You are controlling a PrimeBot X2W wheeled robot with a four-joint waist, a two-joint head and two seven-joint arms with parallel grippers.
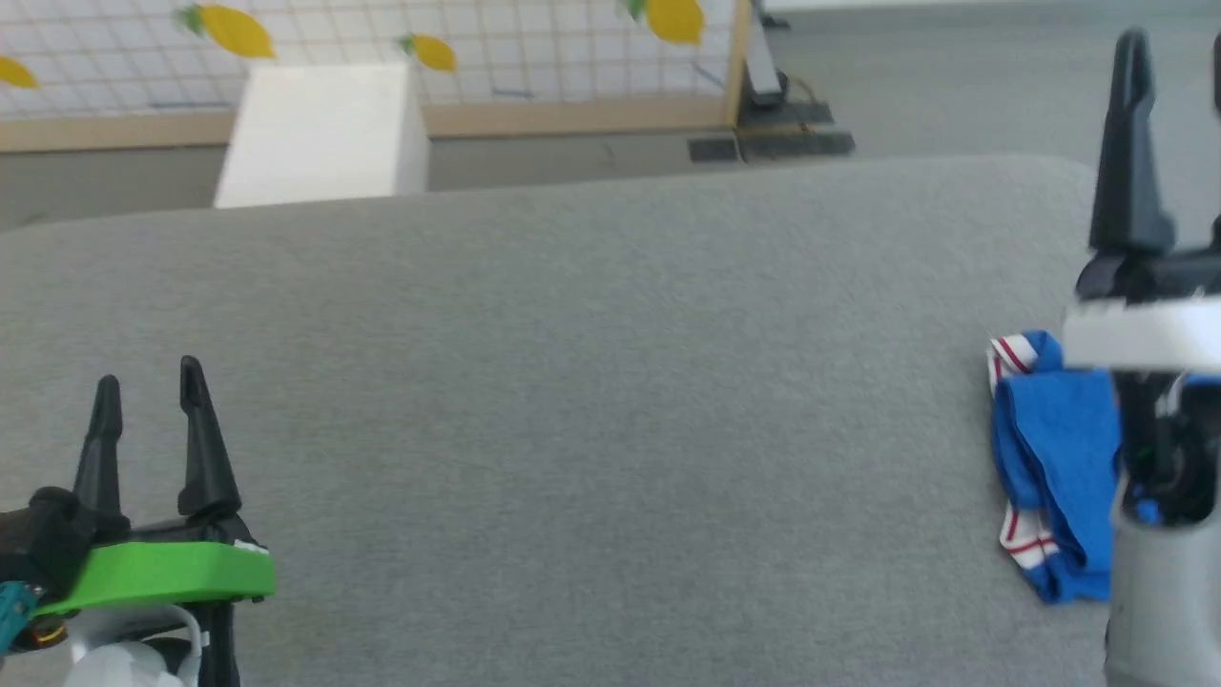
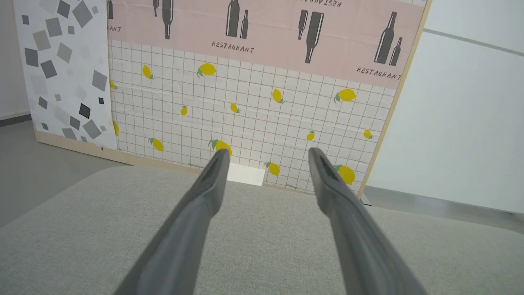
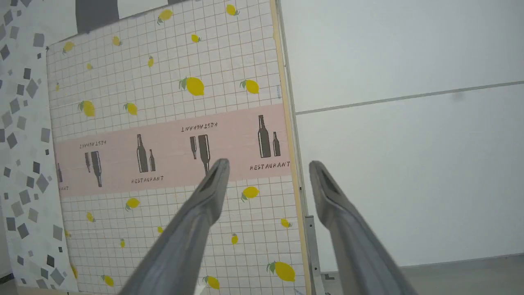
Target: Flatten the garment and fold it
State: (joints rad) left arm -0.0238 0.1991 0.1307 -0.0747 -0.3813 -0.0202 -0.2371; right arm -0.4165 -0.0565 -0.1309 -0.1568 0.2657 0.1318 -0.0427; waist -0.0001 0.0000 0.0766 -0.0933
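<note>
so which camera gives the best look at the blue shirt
The head view: the garment lies bunched on the grey surface at the far right, partly behind the right arm. Both wrist views look past their open jaws at the lemon-print screen instead.

**Setting: staged test room in a lab, dressed with mock scenery**

Freestanding printed backdrop panel, white grid with yellow lemons [image 2: 254, 114], edged by a pale wooden frame [image 2: 395, 110]. It carries a pink band of dark bottle silhouettes lettered "RESTAURANT" [image 2: 266, 37]. Next to it is a white panel printed with scattered grey squares [image 2: 61, 73]. Plain white wall [image 2: 470, 123] behind, smooth grey floor [image 1: 954, 86]. Wide grey fabric-covered work surface [image 1: 572, 382], with a plain white box [image 1: 324, 134] beyond it. Scenery is flat print on frames, not fitted interior
</note>
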